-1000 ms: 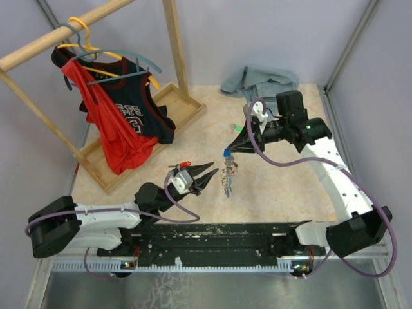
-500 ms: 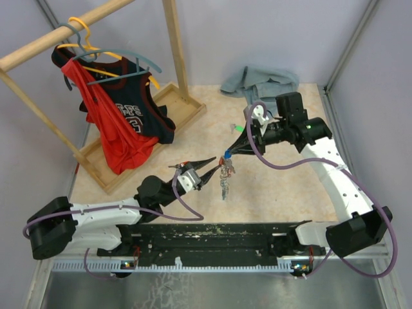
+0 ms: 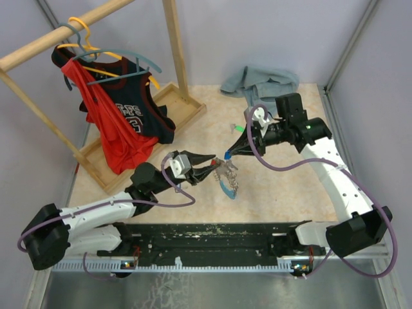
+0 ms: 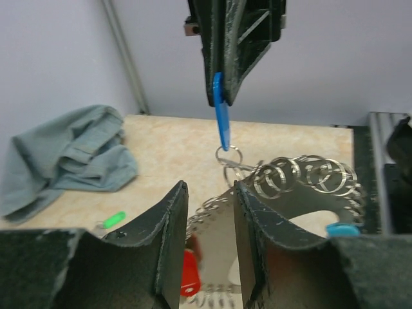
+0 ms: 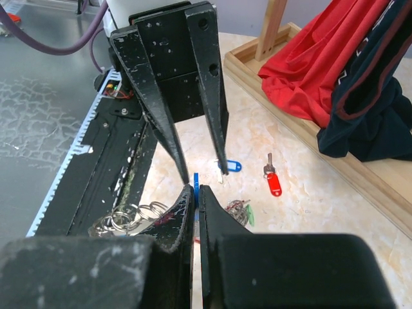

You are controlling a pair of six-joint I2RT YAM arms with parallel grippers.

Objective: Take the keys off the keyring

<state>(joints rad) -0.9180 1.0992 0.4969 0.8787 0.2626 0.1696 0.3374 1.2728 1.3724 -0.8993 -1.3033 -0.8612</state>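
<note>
My right gripper [image 3: 228, 153] is shut on a blue plastic tag [image 4: 221, 119], and the keyring bunch [image 3: 226, 175] hangs from it above the table. In the left wrist view a small ring [image 4: 228, 155] hangs under the tag, and a chain of silvery rings [image 4: 309, 174] curves to the right. My left gripper [image 3: 212, 165] is open, and its fingers [image 4: 170, 219] are just short of that chain just below the tag. A red-tagged key [image 5: 273, 182], a blue-tagged key [image 5: 230, 167] and a green-tagged bunch [image 5: 243, 212] lie loose on the table.
A wooden clothes rack [image 3: 172, 51] with a red and dark jersey [image 3: 119, 122] stands at the back left. A grey cloth [image 3: 257, 82] lies at the back. A green tag [image 3: 238, 128] lies behind the grippers. The black rail [image 3: 212, 235] runs along the near edge.
My left gripper has moved up slightly, and its open fingers have spread a little wider. The bunch has swung and spread out. The right gripper has barely moved.
</note>
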